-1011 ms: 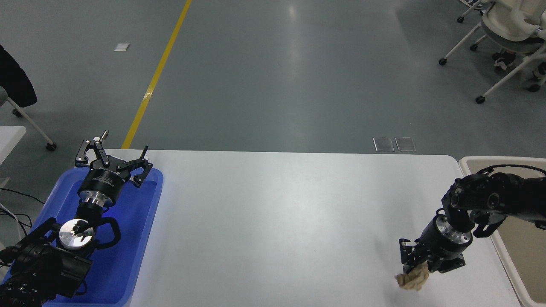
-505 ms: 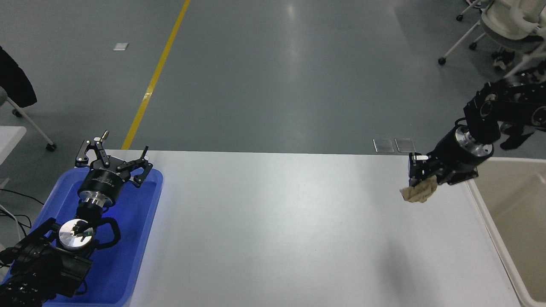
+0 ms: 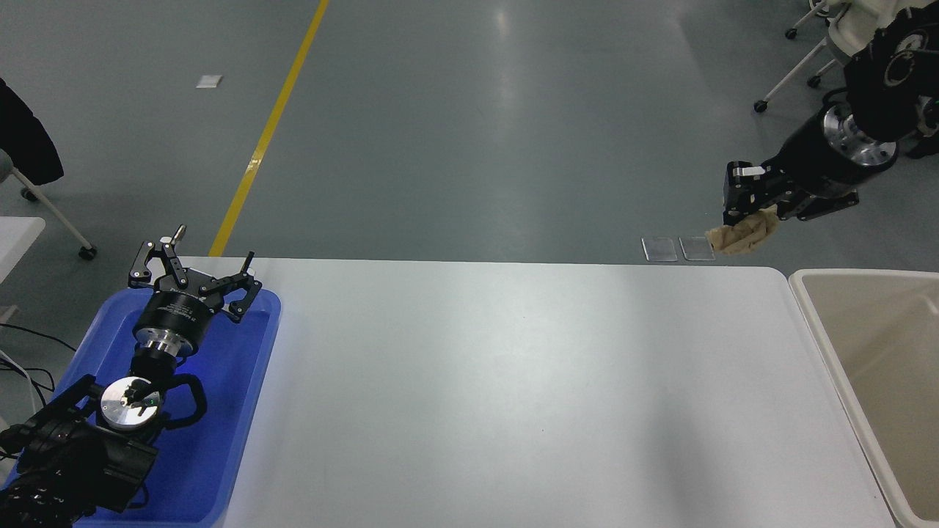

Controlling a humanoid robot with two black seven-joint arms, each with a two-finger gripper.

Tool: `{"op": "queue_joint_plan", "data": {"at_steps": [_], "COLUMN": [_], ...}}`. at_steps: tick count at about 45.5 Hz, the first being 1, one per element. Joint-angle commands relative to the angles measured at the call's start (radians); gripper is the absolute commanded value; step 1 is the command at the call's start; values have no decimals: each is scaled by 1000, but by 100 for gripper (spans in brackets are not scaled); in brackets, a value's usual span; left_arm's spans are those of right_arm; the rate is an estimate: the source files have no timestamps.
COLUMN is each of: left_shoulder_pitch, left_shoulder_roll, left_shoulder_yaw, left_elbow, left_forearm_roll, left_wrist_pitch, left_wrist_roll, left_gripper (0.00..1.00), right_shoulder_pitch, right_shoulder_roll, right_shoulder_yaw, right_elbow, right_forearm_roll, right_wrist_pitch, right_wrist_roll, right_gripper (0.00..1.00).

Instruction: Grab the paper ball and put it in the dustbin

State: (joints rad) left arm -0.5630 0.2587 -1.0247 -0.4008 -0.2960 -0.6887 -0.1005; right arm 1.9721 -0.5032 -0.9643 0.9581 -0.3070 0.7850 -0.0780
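Observation:
My right gripper is shut on the tan crumpled paper ball and holds it high in the air, past the table's far right corner in the picture. The cream-white dustbin stands off the table's right end, below and to the right of the ball; its beige inside shows. My left gripper is parked open over the blue tray at the lower left.
The white table spans the middle of the view. Rolling chairs stand on the floor at the top right, behind my right arm. A yellow floor line runs at the upper left.
My right arm has lifted the paper ball from the table's front right, up and away, to well above the table's far right corner. The left arm has not moved.

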Motion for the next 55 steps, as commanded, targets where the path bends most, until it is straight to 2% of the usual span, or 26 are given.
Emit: {"op": "queue_joint_plan", "data": {"at_steps": [1,14,22,47,55], "left_shoulder_pitch": [0,0,0,0,0], "left_shoulder_roll": [-1,1,1,-1,1], "left_shoulder_yaw": [0,0,0,0,0], "left_elbow": [0,0,0,0,0], "left_forearm_roll": [0,0,0,0,0], "left_wrist_pitch": [0,0,0,1,1], "left_wrist_roll": [1,1,1,1,-1], "left_gripper": [100,100,100,100,100], "right_shoulder_pitch": [-44,-375,-538,-901,-1013], "right_shoulder_roll": [-31,-70,-81,-75,-49], "right_shoulder_yaw": [-5,90,202,489,578], "right_elbow": [-94,-522,-691,-776,-776], "right_forearm_roll": [-1,14,14,16,16], "right_wrist_pitch": [0,0,-7,-682,-840], "right_wrist_roll": [0,0,0,1,3], "right_gripper": [0,0,0,0,0]}}
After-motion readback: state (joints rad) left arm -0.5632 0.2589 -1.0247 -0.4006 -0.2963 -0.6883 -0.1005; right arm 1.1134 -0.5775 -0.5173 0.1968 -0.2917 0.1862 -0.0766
